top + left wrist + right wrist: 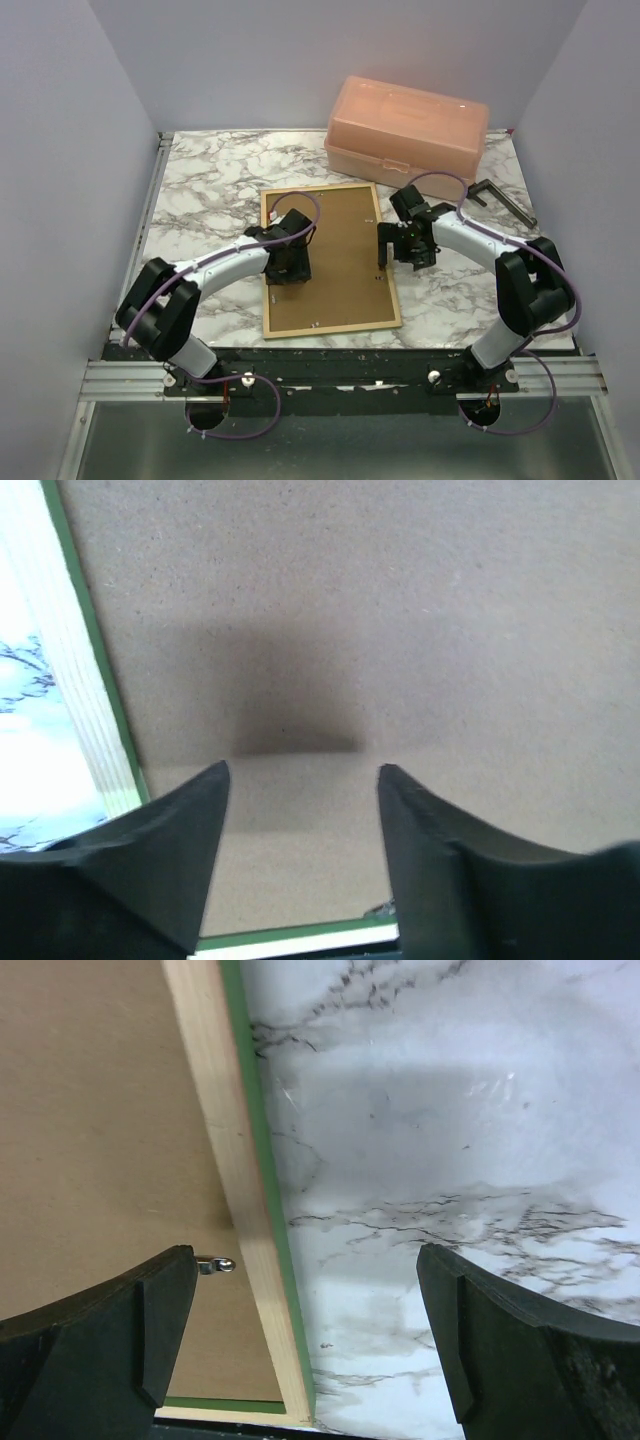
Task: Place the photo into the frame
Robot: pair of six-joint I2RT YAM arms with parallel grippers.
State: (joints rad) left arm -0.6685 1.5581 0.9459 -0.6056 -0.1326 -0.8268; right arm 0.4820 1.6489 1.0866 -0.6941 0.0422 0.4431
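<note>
The frame (394,290) lies face down in the middle of the marble table (200,190), pale wood back up, with the brown backing panel (340,270) filling it. The photo is hidden. My left gripper (288,272) hovers over the panel's left part. In its wrist view the left gripper (303,770) is open over bare hardboard (400,610), with the frame's rail (90,710) to the left. My right gripper (305,1255) is open wide and straddles the frame's right rail (230,1160). Its left finger is beside a small metal clip (215,1264).
A peach plastic box (408,125) stands at the back right. A dark L-shaped metal piece (500,200) lies near the right edge. Walls close in the table on the left, back and right.
</note>
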